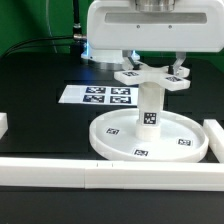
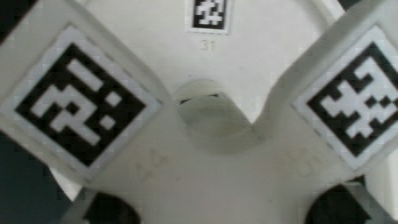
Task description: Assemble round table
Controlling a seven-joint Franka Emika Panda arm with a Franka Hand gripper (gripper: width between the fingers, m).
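Nearest the lens lay a long white border bar (image 1: 60,172), running across the front of the black desk (image 1: 40,75). A second bar (image 1: 214,135) showed at the exterior view's right edge. Just behind the front bar sat the large rimmed disc (image 1: 185,143), flat on the desk, with small square markers on its floor. The short post (image 1: 150,105) stood upright at the disc's centre and carried a marker low on its side. The cross-shaped foot (image 1: 152,76) lay level on top of the post, arms spread, and appeared to touch it. The marker board (image 1: 97,95) lay flat behind the disc, toward the exterior view's left, apart from it. The hand (image 1: 153,64) hung directly over the foot, its white body filling the upper frame. One finger (image 1: 178,66) came down at an arm of the cross on the exterior view's right, the other on the opposite side. The hand was clenched on the foot. In the wrist view the foot (image 2: 196,130) filled the frame very close, two arms with large markers forming a V-shaped notch; the dark shapes near the edge were too blurred to identify.
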